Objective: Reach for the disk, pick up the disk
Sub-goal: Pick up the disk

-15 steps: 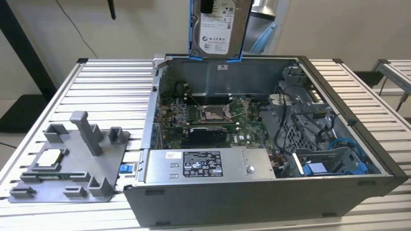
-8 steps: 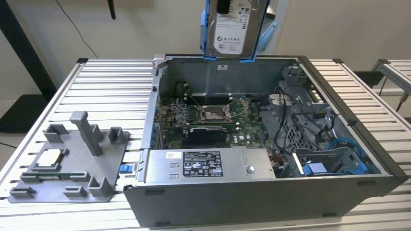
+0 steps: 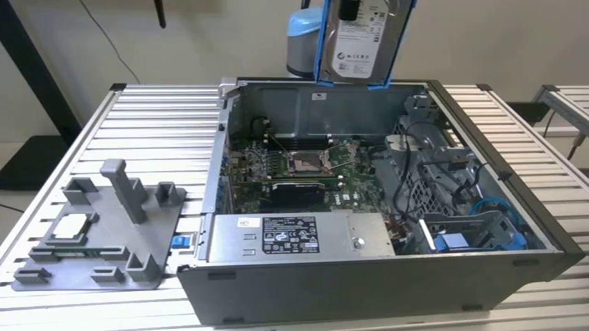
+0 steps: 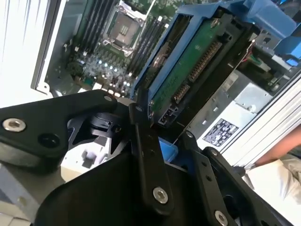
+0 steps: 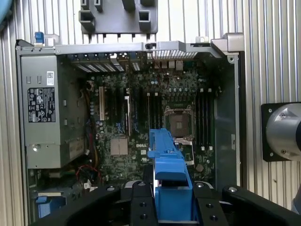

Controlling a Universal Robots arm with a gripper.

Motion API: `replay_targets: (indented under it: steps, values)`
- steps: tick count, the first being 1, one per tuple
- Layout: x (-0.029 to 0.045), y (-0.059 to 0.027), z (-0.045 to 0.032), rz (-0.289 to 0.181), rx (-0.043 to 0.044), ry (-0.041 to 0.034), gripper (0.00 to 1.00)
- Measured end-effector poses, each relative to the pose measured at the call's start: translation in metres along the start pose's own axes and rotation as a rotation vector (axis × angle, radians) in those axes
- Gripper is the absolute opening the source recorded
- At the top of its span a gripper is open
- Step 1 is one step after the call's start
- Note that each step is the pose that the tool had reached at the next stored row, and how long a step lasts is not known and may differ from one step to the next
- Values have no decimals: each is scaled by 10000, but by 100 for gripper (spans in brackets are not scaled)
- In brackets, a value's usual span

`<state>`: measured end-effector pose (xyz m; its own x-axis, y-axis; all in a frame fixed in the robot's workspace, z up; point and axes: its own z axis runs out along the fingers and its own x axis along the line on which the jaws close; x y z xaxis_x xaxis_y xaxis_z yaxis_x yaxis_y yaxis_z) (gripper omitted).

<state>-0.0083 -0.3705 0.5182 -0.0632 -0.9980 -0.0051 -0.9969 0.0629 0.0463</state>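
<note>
The disk, a silver-gray drive with a white label in a blue bracket, hangs upright high above the back wall of the open computer case. In the second wrist view my gripper is shut on the disk, black fingers clamping its near end, its green circuit board side showing. In the first wrist view the disk's blue bracket edge stands between the fingers of the gripper, above the motherboard.
The case lies open on a slatted metal table, with a power supply at the front, a CPU socket mid-board and a blue bay at the exterior view's right. A grey fixture tray holding a small square chip sits at its left.
</note>
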Motion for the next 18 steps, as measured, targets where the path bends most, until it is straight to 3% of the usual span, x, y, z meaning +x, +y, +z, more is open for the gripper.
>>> replay_targets:
  steps: [18]
  values:
    - [-50, -777, -27, 0, 7, 1, 0]
